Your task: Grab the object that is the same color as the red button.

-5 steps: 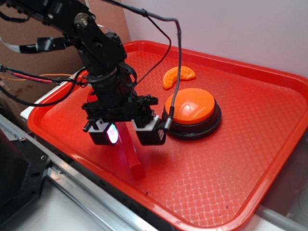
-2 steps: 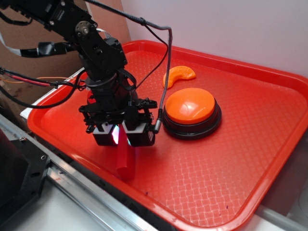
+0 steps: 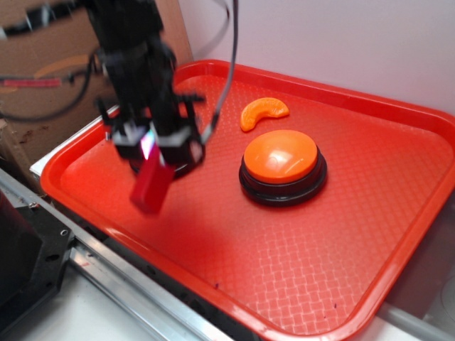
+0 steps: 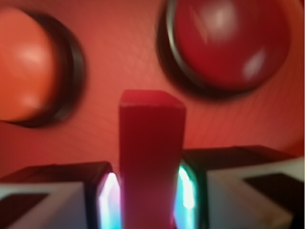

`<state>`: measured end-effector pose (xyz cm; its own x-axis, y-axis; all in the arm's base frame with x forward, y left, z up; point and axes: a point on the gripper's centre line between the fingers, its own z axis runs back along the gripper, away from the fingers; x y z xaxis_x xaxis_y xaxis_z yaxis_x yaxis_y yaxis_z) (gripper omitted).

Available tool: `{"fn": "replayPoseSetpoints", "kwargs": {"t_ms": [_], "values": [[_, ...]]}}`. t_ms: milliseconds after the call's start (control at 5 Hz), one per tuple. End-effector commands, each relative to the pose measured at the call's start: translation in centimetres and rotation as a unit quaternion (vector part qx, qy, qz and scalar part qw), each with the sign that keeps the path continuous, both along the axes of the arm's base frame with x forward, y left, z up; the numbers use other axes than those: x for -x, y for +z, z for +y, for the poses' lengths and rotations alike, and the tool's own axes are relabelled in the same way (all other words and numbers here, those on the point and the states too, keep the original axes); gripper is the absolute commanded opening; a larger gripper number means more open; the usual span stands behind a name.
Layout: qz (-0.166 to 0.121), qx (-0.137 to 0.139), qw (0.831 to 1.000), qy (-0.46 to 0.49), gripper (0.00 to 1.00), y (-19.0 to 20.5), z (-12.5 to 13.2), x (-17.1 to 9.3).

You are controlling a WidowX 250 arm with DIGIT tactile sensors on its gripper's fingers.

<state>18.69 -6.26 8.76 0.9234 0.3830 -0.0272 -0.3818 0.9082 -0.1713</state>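
My gripper [image 3: 158,151] is shut on the long red block [image 3: 151,186], which hangs tilted below the fingers, lifted off the red tray [image 3: 341,234] at its left side. The wrist view shows the block [image 4: 151,152] standing up between the two lit pads, pinched on both sides by my gripper [image 4: 148,195]. The dark red button [image 4: 228,43] on its black base lies ahead to the right in the wrist view. From outside it is almost wholly hidden behind the gripper.
An orange dome button [image 3: 282,158] on a black base sits mid-tray and shows in the wrist view as the orange button [image 4: 24,71]. An orange curved wedge [image 3: 264,112] lies behind it. A cardboard box [image 3: 43,92] stands left; a metal rail [image 3: 106,277] runs along the front.
The gripper closed on the red block, then rose with it. The block has left the tray floor.
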Motion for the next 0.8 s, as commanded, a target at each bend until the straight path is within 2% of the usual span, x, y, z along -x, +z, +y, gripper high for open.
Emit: {"fn": "replayPoseSetpoints", "kwargs": {"t_ms": [0,200,400,600], "values": [[0.006,-0.042,0.993,-0.109,0.0,8.7,2.0,-0.9],[0.013,-0.048,0.986,-0.159,0.0,10.9,2.2,-0.8],[-0.007,-0.058,0.984,-0.17,0.0,12.2,2.2,-0.5],[0.004,-0.05,0.987,-0.156,0.0,11.8,2.8,-0.6]]}}
